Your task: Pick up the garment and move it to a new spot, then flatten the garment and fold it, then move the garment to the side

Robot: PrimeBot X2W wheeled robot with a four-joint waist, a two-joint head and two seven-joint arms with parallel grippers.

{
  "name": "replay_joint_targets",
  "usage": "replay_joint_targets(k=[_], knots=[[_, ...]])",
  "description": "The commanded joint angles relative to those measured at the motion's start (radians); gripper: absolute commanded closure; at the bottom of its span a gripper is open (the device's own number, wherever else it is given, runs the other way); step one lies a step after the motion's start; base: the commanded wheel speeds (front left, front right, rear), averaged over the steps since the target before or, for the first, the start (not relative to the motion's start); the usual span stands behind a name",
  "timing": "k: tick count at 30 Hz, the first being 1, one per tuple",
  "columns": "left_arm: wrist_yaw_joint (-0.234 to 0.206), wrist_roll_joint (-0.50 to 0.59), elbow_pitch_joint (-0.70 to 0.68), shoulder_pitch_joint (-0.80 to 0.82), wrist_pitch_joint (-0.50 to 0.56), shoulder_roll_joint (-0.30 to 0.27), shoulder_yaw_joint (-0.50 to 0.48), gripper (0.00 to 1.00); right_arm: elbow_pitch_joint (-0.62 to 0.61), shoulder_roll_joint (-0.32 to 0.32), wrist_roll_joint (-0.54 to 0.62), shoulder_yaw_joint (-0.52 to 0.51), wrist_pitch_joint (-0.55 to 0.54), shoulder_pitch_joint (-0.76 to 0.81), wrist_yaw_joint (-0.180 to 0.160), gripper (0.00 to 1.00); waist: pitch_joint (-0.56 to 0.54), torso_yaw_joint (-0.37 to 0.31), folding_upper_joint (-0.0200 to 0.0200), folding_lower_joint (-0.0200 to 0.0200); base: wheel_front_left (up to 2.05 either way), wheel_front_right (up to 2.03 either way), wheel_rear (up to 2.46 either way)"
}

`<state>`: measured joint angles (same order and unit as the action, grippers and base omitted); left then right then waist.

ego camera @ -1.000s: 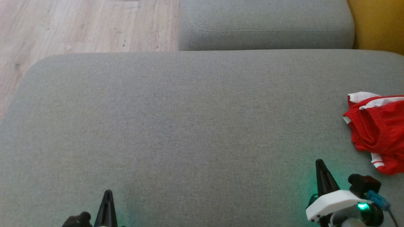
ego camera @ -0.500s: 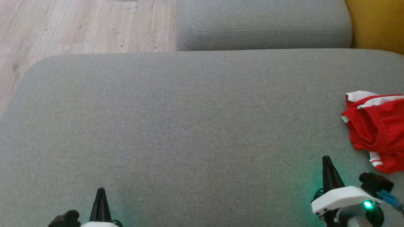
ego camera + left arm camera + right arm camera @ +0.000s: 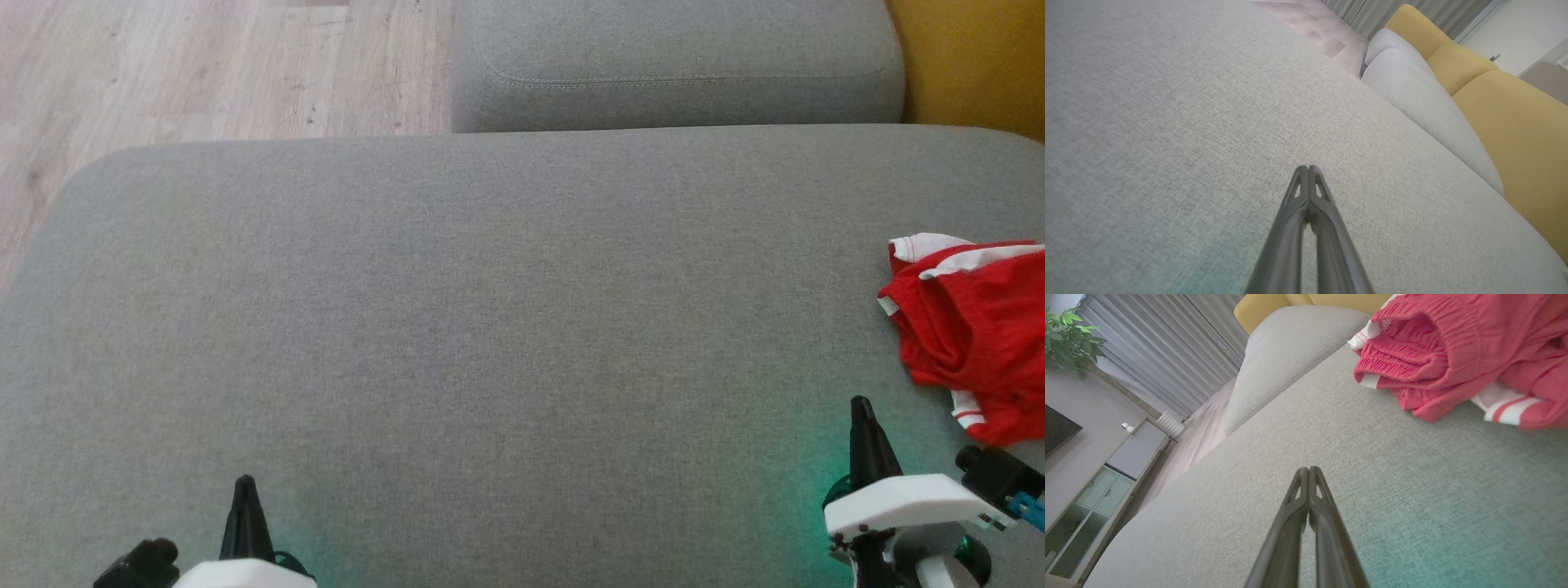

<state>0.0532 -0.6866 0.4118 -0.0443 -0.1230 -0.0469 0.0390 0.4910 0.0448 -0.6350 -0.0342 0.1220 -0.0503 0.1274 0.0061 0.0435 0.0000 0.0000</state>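
Red shorts [image 3: 976, 327] lie crumpled ahead and right of the right gripper [image 3: 861, 408], the nearer arm; both arms' jaws are pressed together

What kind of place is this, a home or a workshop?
Most likely a home living room. The robot works over a large grey sofa cushion with yellow cushions nearby, and the right wrist view shows long curtains, a leafy plant and a low cabinet.

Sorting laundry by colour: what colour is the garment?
The garment is red with white striped trim, clearest in the right wrist view.
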Motion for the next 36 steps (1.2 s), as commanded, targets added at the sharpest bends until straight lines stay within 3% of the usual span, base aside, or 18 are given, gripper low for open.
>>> replay_joint_targets(k=[1,36], knots=[[0.007,-0.033,-0.038,0.051,0.009,-0.001,-0.021,1.00,-0.042,0.003,-0.038,0.003,-0.010,-0.044,0.001,1.00,0.000,-0.001,0.0000,0.0000,0.00,0.00,0.00],[0.039,-0.440,-0.097,0.098,0.113,-0.002,-0.081,1.00,-0.136,0.004,-0.466,-0.035,-0.113,-0.051,0.002,1.00,-0.001,-0.020,0.0000,0.0000,0.00,0.00,0.00]])
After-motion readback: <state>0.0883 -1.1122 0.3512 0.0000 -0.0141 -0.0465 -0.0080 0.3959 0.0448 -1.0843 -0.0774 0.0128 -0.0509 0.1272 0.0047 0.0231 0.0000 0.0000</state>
